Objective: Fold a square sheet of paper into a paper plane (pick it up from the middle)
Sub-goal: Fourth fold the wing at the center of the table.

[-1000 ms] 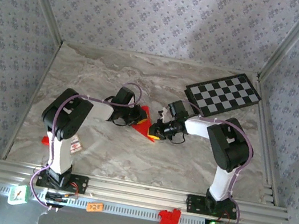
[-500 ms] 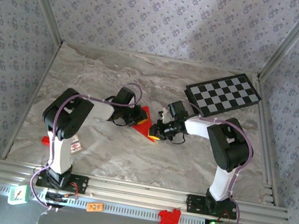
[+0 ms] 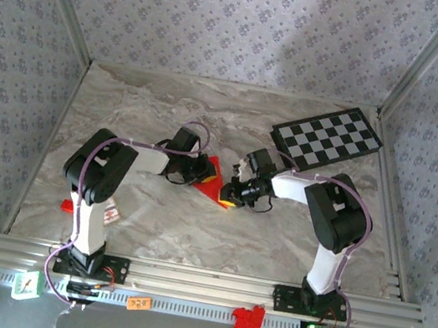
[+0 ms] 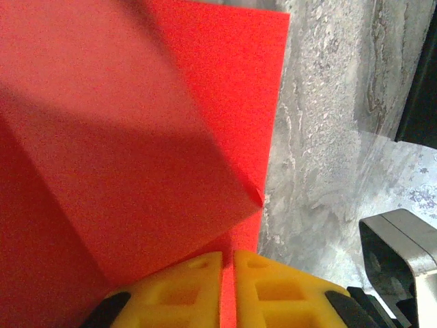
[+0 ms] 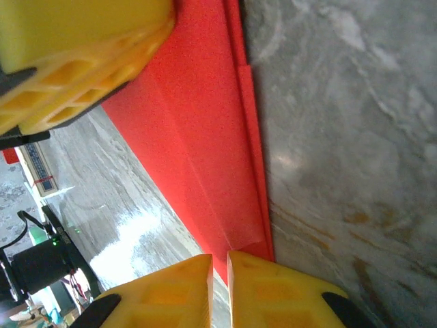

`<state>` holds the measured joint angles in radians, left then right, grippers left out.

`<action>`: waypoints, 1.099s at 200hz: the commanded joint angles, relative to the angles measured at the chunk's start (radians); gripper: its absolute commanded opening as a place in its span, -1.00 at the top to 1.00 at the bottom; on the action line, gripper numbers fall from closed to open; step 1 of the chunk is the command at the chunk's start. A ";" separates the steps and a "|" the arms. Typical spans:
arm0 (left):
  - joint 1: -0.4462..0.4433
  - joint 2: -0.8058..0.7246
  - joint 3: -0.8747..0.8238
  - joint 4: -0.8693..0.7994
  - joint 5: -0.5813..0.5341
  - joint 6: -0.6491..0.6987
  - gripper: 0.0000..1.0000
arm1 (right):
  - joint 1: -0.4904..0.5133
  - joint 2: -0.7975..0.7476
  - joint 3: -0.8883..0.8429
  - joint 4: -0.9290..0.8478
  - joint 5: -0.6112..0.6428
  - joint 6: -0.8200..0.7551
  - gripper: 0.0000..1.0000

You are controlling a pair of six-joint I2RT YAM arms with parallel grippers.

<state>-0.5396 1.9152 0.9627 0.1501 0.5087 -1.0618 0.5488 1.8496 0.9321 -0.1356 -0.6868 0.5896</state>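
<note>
The square sheet of paper point(image 3: 212, 176) lies on the marble table between my two arms, folded into layered red flaps. In the left wrist view the paper point(image 4: 136, 137) shows a diagonal flap with a corner near the paper's edge. My left gripper point(image 4: 228, 263) is slightly open, and its tips rest on the paper. In the right wrist view the paper point(image 5: 198, 137) is a long narrow strip with a crease. My right gripper point(image 5: 220, 263) is slightly open at its pointed end. From above, the left gripper point(image 3: 199, 173) and the right gripper point(image 3: 228, 195) face each other across the paper.
A black-and-white checkered board point(image 3: 326, 138) lies at the back right. A red plastic bracket point(image 3: 248, 320) sits on the front rail, with an orange tag point(image 3: 139, 303) to its left. A small card point(image 3: 111, 213) lies by the left arm's base. Patterned walls close in three sides.
Almost nothing. Both grippers stay on the paper. The left wrist has shifted very slightly.
</note>
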 commanded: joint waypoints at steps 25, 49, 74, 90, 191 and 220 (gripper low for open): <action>0.003 0.044 -0.011 -0.132 -0.047 0.023 0.73 | -0.001 -0.067 -0.058 -0.150 0.022 -0.028 0.68; 0.003 0.044 -0.006 -0.131 -0.041 0.025 0.73 | -0.005 -0.114 -0.060 -0.140 0.028 -0.033 0.67; 0.003 0.048 0.000 -0.129 -0.034 0.025 0.73 | 0.005 -0.166 -0.038 -0.111 0.075 -0.019 0.65; 0.002 0.048 0.002 -0.129 -0.032 0.025 0.73 | 0.027 -0.160 -0.002 -0.120 0.114 -0.023 0.65; 0.000 0.060 0.012 -0.153 -0.030 0.023 0.73 | 0.059 0.018 0.136 -0.123 0.173 -0.014 0.72; 0.001 0.066 0.024 -0.209 -0.057 0.029 0.74 | 0.059 0.031 0.119 -0.140 0.180 -0.017 0.73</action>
<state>-0.5396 1.9221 0.9909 0.0952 0.5152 -1.0546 0.6014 1.8629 1.0416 -0.2310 -0.5323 0.5789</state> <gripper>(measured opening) 0.134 0.138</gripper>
